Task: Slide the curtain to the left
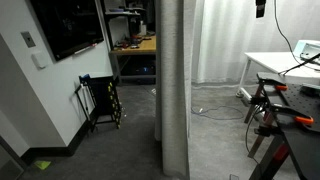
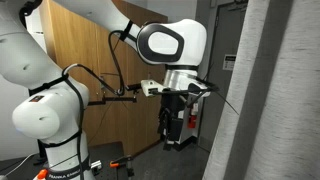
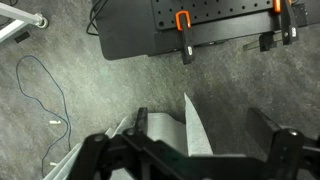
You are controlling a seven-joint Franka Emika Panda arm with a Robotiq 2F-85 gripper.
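Glossy white rounded arm (image 2: 45,110), black joint cap (image 2: 160,43), thin black cables (image 2: 112,62), black end effector (image 2: 174,140)

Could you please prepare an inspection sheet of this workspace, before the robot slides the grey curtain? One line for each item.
Surface: grey carpet floor, no stains seen.
Job's things: curtain hangs straight in vertical folds and reaches the floor.
Clutter: black board with orange clamps; black rack by the wall.
Grippers: tool open, fingers wide apart in the wrist view; beside the curtain and apart from it in an exterior view.
Cables: thin cable loose on the floor; more cables on the floor past the curtain.
Surroundings: sheer white curtain, white table, dark screen, wooden wall.
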